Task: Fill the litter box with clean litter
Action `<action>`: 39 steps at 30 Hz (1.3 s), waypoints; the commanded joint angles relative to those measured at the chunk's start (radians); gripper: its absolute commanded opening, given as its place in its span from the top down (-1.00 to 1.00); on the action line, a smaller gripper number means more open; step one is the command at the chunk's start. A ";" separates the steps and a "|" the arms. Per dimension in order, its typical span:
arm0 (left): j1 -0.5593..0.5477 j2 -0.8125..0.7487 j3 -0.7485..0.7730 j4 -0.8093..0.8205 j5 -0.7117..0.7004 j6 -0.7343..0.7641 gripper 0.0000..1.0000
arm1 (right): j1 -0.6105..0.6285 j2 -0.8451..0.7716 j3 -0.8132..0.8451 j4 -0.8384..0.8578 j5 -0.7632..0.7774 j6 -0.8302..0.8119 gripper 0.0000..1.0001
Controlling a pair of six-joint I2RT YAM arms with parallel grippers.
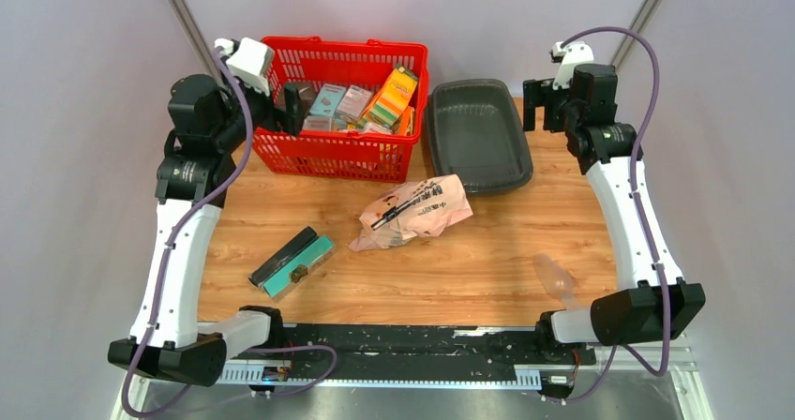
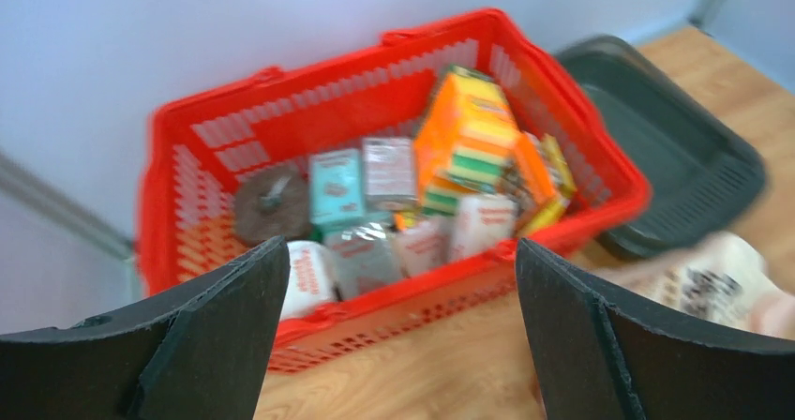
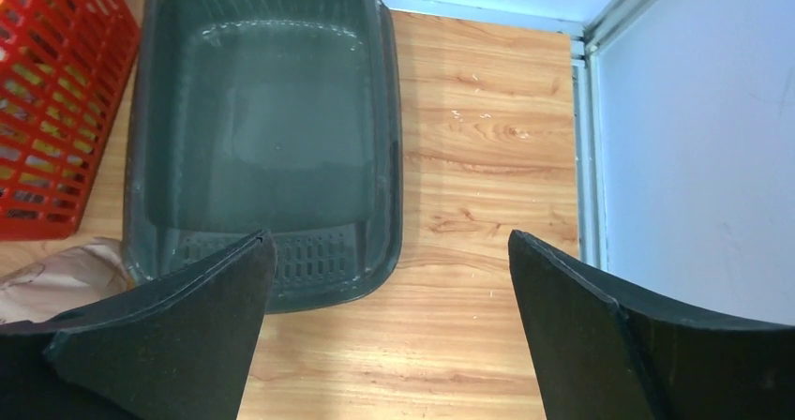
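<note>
From above, the litter bag [image 1: 417, 212] lies mid-table, long axis eight-to-two o'clock, about equally far from the spread-open left gripper [image 1: 292, 109] and right gripper [image 1: 539, 108], with the empty litter box [image 1: 478, 139] at its one o'clock; the left wrist camera shows the bag at four o'clock, the right's at eight.

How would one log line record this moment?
litter box: empty | litter bag: lying on table, ungripped | left tool: open, near basket | right tool: open, near litter box
</note>
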 commanded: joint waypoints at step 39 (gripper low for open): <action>-0.667 -0.155 -0.528 -0.089 -0.034 0.263 -0.72 | 0.364 -0.084 -0.249 -0.198 -0.629 -0.963 -0.83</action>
